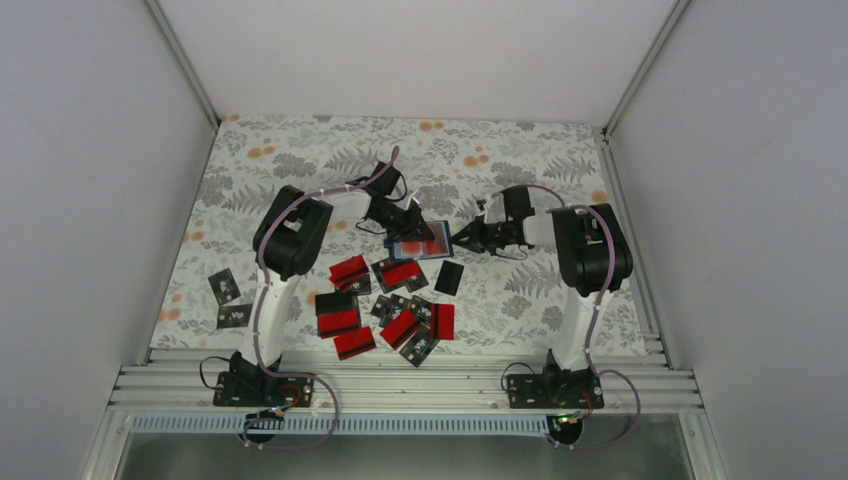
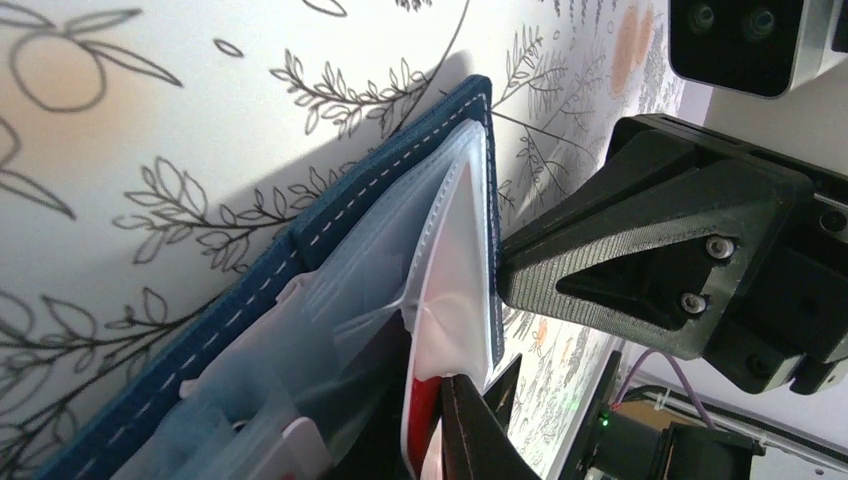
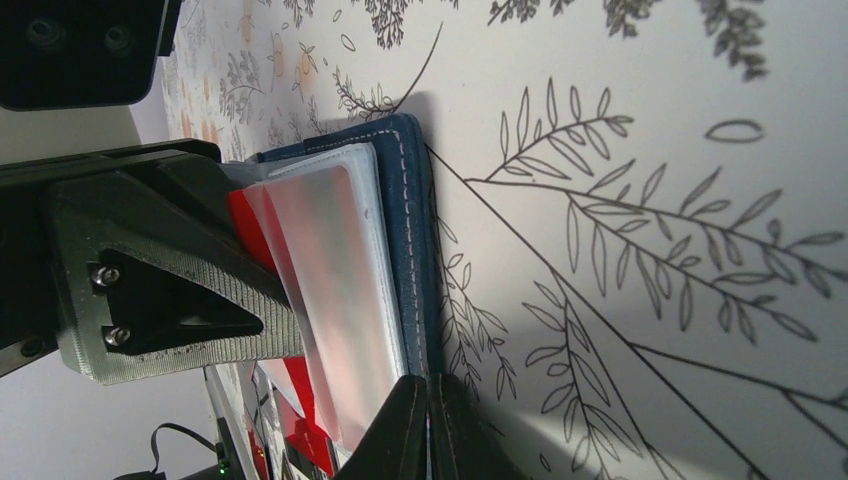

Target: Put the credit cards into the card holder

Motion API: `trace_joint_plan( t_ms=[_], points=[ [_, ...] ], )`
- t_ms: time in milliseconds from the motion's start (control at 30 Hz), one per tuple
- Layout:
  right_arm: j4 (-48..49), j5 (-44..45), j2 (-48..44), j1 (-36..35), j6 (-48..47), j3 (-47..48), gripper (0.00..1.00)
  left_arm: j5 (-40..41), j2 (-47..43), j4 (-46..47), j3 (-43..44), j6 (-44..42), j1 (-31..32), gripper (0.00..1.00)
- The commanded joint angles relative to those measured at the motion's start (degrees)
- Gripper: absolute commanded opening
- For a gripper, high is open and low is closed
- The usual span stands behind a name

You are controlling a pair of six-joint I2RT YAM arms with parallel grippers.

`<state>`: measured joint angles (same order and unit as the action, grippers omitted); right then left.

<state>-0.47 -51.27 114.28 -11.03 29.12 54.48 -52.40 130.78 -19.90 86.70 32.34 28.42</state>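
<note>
Card holder (image 1: 421, 243) lies open on surface (image 1: 520, 160), between both tools, beyond loose credit cards (image 1: 347, 268). Closed left tool (image 1: 414, 227) pinches holder's clear sleeve, arm reaching in from left. Closed right tool (image 1: 459, 240) sits tips against holder's blue right edge, forearm low.

Credit cards (image 1: 400, 325) strewn before card holder (image 1: 420, 243)

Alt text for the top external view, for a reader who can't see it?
Seen from above, the left gripper and right gripper, both shut, meet at an open navy card holder mid-table. Red and black credit cards lie scattered closer to the robot on the floral table, two black ones off to the left.
</note>
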Motion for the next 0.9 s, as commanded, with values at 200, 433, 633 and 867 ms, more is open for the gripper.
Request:
trace_joint_plan(
  t_ms=[200, 433, 633, 867],
  points=[
    [-2.2, 1.11, 3.22, -2.88, -1.14, 1.34, 0.05, 3.13, 4.41, -6.7, 4.47, -5.5, 2.08, 0.12],
    [-4.13, 2.67, 2.84, -2.96, -2.05, 1.6, 0.04, 8.42, 2.01, -10.6, 5.85, -7.97, 2.08, 0.35],
    [-4.69, 3.44, 2.07, -2.9, -1.97, 1.58, 0.04, 12.91, -1.15, -13.75, 5.82, -9.54, 2.07, 0.59],
    [-6.25, 4.34, 1.12, -2.44, -2.3, 2.45, 0.04, 17.1, -7.19, -14.7, 3.07, -10.09, 2.02, 0.87]
  ],
)
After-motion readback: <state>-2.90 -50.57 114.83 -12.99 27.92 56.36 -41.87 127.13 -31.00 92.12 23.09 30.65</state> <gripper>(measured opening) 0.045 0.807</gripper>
